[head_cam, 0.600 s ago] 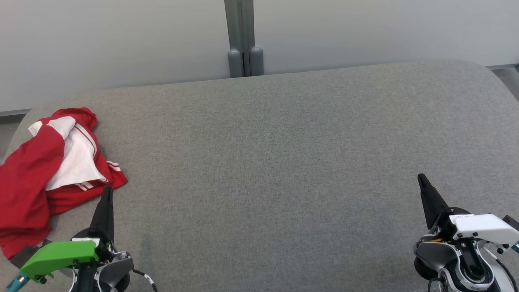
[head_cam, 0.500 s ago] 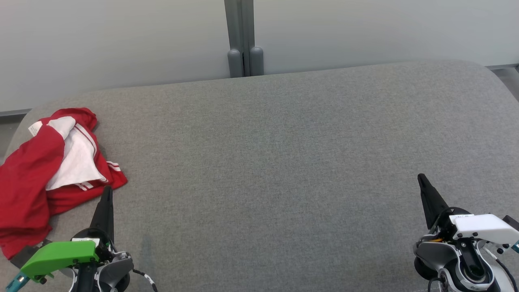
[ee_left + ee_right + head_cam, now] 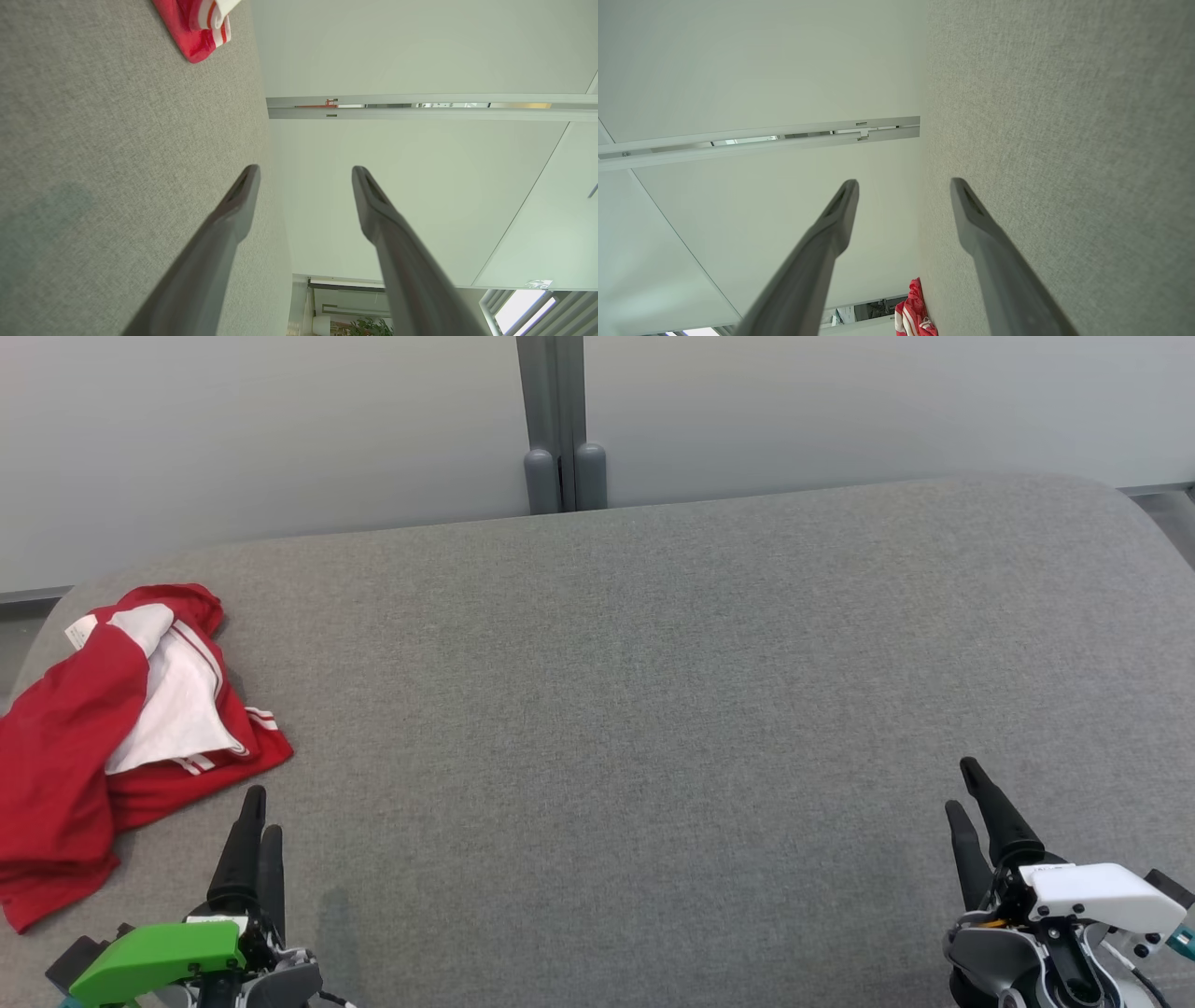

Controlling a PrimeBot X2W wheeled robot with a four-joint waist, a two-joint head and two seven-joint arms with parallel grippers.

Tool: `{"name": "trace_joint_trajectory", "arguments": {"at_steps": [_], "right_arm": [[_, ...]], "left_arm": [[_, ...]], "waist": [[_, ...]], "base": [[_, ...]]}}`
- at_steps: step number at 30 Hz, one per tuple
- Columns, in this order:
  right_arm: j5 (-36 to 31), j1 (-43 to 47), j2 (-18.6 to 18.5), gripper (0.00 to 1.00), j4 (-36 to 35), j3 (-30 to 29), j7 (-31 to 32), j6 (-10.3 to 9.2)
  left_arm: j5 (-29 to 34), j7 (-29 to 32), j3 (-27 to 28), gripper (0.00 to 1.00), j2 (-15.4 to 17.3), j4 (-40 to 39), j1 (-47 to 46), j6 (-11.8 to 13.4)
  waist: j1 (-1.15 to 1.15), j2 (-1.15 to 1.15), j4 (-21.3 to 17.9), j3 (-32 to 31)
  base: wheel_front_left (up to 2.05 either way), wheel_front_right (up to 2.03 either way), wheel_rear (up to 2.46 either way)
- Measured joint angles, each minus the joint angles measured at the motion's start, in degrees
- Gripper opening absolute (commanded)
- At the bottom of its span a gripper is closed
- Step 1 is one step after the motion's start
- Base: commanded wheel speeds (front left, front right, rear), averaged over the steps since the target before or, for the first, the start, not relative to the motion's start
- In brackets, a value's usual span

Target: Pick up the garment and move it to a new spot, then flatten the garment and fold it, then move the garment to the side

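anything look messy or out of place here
Only the red and white garment: it lies crumpled in a heap at the left end of the grey fabric surface, white inside turned out, not flattened or folded yet. Nothing else stands out.

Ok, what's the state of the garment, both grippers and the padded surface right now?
garment: crumpled heap, unfolded, lying at the surface's left end, not held.
left gripper: open, empty, near the garment's edge.
right gripper: open, empty, over bare fabric.
grey padded surface: bare apart from the garment.
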Motion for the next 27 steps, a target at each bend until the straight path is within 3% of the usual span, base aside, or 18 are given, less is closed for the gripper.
{"name": "trace_joint_trajectory", "arguments": {"at_steps": [12, 27], "right_arm": [[-7.7, 0.4, 0.0, 1.0, -2.8, 1.4, -3.2, 0.0], [-23.0, 1.0, -0.1, 1.0, -6.3, 3.6, -6.7, 0.0]], "left_arm": [[7.9, -3.2, -0.4, 1.0, 0.0, -1.7, 0.0, 0.2], [24.8, -6.7, -2.0, 1.0, 0.0, -4.8, 0.0, 1.8]], "waist": [[0.0, 0.0, 0.0, 0.1], [0.0, 0.0, 0.0, 0.1]], "base": [[0.0, 0.0, 0.0], [0.0, 0.0, 0.0]]}}
